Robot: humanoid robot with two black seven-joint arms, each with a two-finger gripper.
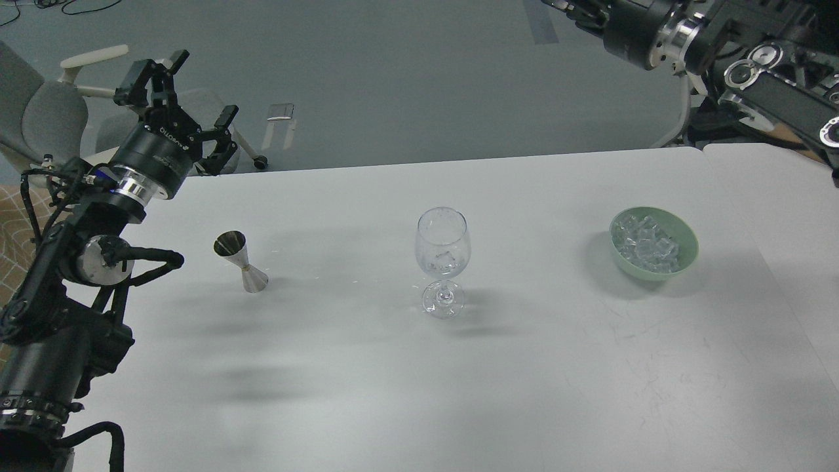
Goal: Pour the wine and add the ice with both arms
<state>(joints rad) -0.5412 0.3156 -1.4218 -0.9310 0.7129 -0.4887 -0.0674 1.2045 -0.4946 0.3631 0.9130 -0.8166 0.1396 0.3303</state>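
A clear wine glass (442, 249) stands upright mid-table with a lump or two of ice (446, 260) in its bowl. A pale green bowl (689, 254) at the right holds several lumps of ice (645, 242). A steel jigger (240, 260) stands upright at the left. My left gripper (190, 108) is open and empty, raised over the table's far left corner, well away from the jigger. My right arm (662, 29) is lifted to the top right; its gripper is cut off by the top edge.
The white table (524, 380) has its far edge just behind the glass, and a seam runs down its right side. A grey office chair (39, 118) stands behind the left arm. Grey floor lies beyond the table.
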